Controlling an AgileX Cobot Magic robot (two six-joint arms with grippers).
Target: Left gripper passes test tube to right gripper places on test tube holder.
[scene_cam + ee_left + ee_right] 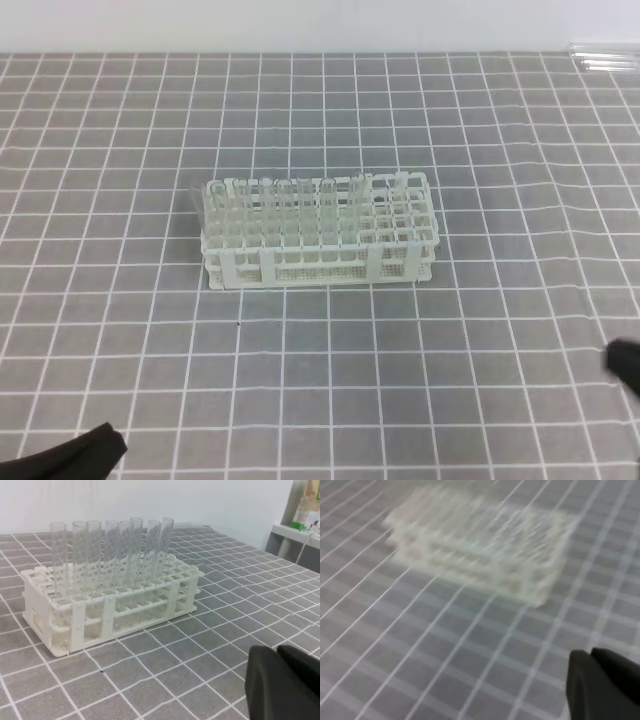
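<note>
Rack: white test tube holder (pixel 320 238) sits mid-table on grey grid mat (pixel 120 340), long axis running left-right in the high view. Clear tubes (pixel 112 555) stand upright in its left part, open rims up; about 8 countable in the left wrist view, some leaning slightly. Right part of the lattice holds none. More clear tubes (pixel 605 55) lie flat at the far right table edge, cut off by the frame. Nothing stands between the rack and either arm. Left gripper (pixel 277 655) low at the near-left, well apart from the rack, fingers pressed together, holding nothing visible. Right gripper (pixel 591 656) at the near-right edge, mostly cut off, fingers also pressed together with nothing between. Right wrist view is motion-blurred; rack detail and tubes unreadable there. Which tube is the task's cannot tell.
</note>
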